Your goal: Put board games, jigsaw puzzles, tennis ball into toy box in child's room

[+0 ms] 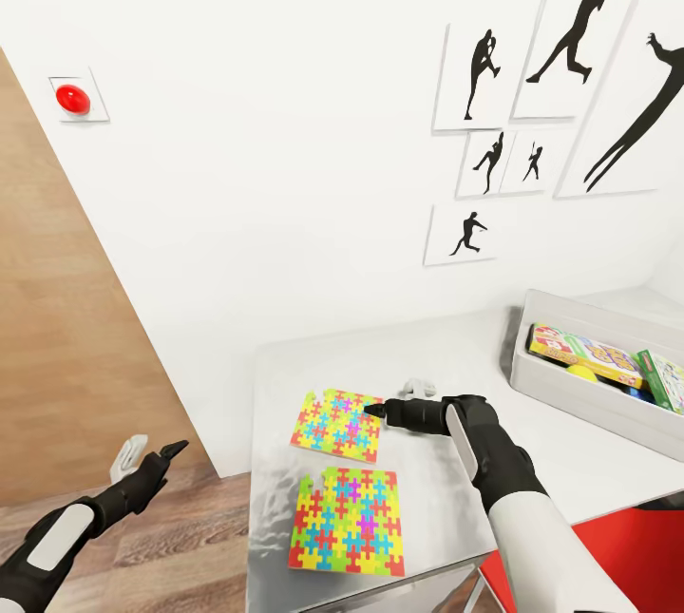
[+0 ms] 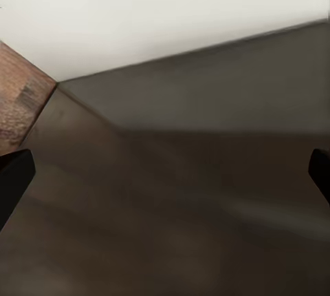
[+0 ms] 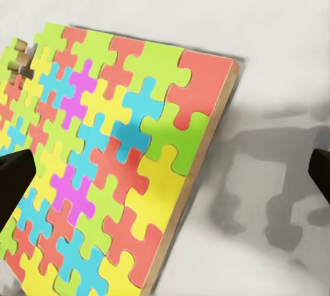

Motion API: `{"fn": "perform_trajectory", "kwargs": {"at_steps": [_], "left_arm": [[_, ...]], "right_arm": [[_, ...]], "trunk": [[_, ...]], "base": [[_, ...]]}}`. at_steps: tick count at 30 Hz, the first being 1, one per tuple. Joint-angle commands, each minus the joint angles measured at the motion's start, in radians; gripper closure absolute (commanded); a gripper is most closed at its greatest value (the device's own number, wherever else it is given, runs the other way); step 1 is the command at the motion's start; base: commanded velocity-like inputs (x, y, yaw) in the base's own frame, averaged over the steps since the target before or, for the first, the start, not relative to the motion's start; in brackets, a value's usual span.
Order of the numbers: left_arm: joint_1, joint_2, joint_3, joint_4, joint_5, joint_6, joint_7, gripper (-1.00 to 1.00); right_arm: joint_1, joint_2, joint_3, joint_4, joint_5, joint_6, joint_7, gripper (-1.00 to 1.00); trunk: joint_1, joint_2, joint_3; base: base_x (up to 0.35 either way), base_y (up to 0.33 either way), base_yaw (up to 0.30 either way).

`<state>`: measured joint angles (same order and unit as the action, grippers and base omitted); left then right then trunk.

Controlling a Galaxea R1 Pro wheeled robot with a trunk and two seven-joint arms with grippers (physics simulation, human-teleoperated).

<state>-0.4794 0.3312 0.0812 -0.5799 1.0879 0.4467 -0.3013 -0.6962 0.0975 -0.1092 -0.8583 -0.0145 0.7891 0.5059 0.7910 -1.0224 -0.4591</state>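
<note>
**A:** Where is the far jigsaw puzzle (image 1: 337, 423) sitting relative to the toy box (image 1: 570, 385)?

**B:** It is lying flat on the counter (image 1: 446, 356), well to the left of the toy box, with the near jigsaw puzzle (image 1: 349, 520) just in front of it, closer to the robot. The right claw (image 1: 375, 408) is hovering at the far puzzle's right edge, its fingers spread wide and holding nothing; in the right wrist view both fingertips (image 3: 14, 179) are sitting at the frame's sides with the puzzle's corner between them.

**A:** What is likely going wrong from here?

**B:** The puzzle is thin and flat against the counter. If the fingers are closing above the edge instead of around it, they may be pinching air or sliding the board away from the toy box. One corner piece also looks partly missing or loose, so a tilted lift may be shedding pieces.

**A:** And the other arm?

**B:** The left claw (image 1: 157, 461) is hanging off the counter's left side over the wooden floor (image 1: 190, 537), open and empty, well apart from everything.
</note>
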Motion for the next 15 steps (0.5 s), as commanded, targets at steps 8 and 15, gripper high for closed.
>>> {"fn": "perform_trajectory", "kwargs": {"at_steps": [8, 15], "left_arm": [[-0.001, -0.001, 0.002, 0.000, 0.006, 0.009, -0.002, -1.00], [-0.001, -0.003, -0.001, -0.001, 0.007, 0.009, -0.003, -1.00]], "right_arm": [[0.000, 0.002, -0.003, 0.050, 0.007, 0.016, 0.003, -1.00], [0.000, 0.002, -0.003, 0.050, 0.007, 0.025, 0.003, -1.00]], "trunk": [[0.000, -0.001, -0.001], [0.000, -0.001, -0.001]], "base": [[0.000, 0.000, 0.192], [0.000, 0.000, 0.194]]}}
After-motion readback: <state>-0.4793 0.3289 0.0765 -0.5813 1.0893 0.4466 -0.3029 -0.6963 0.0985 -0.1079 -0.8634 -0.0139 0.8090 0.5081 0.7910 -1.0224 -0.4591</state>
